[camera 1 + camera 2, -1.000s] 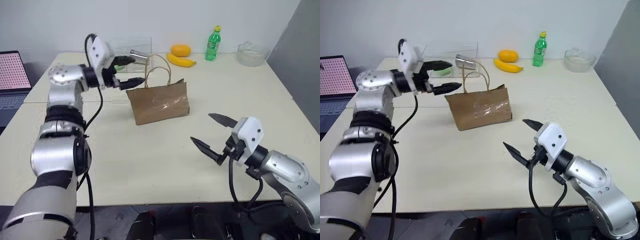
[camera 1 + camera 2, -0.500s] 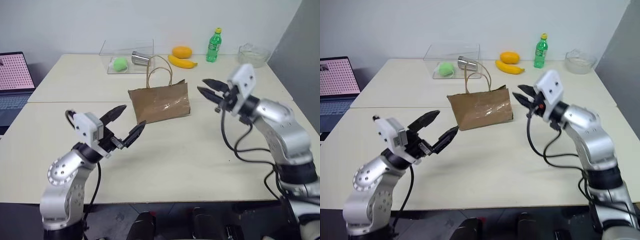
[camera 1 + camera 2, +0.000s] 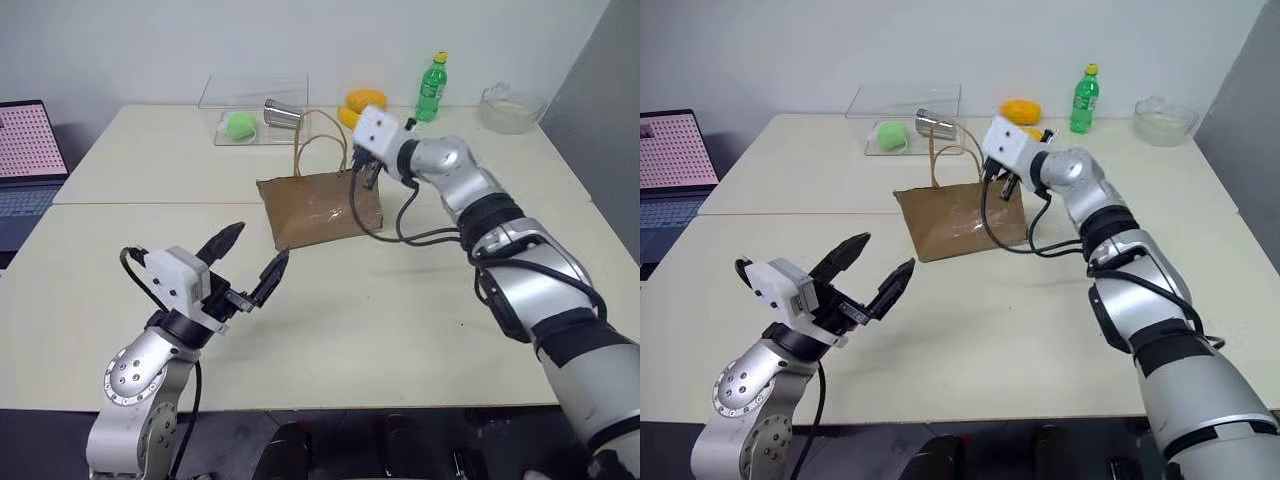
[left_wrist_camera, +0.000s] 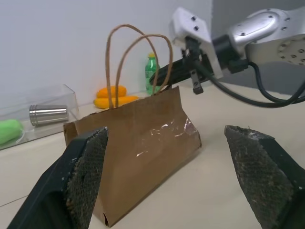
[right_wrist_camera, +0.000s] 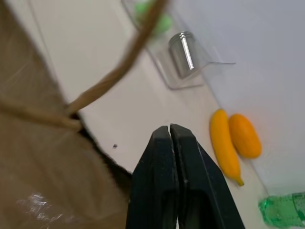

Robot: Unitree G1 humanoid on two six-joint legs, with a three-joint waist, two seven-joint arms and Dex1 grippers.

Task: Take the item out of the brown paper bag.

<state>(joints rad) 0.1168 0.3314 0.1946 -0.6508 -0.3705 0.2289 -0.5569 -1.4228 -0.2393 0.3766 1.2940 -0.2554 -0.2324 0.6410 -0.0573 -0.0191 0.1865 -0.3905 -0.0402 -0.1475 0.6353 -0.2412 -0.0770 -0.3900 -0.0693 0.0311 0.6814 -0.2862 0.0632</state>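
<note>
Cream table [image 3: 420, 300], brown paper bag [image 3: 320, 208] upright, right tool [image 5: 170, 131] clenched empty above its rim, left tool [image 3: 255, 265] spread wide, empty.

The right gripper [image 3: 992, 172] has swung from the near worktop up to the brown paper bag's [image 3: 960, 218] top edge and pressed its fingers together, while the left gripper [image 3: 872, 270] has drawn back from the bag.

The pale cream surface [image 3: 400, 300] lies bare in front of the crinkled brown paper bag [image 3: 320, 208]. Above its mouth, thin tan loop handles [image 3: 318, 140] arch, and the right gripper [image 4: 164, 75], pressed closed, sits at the rim. A clear plastic box [image 3: 250, 108] stands close behind.
</note>
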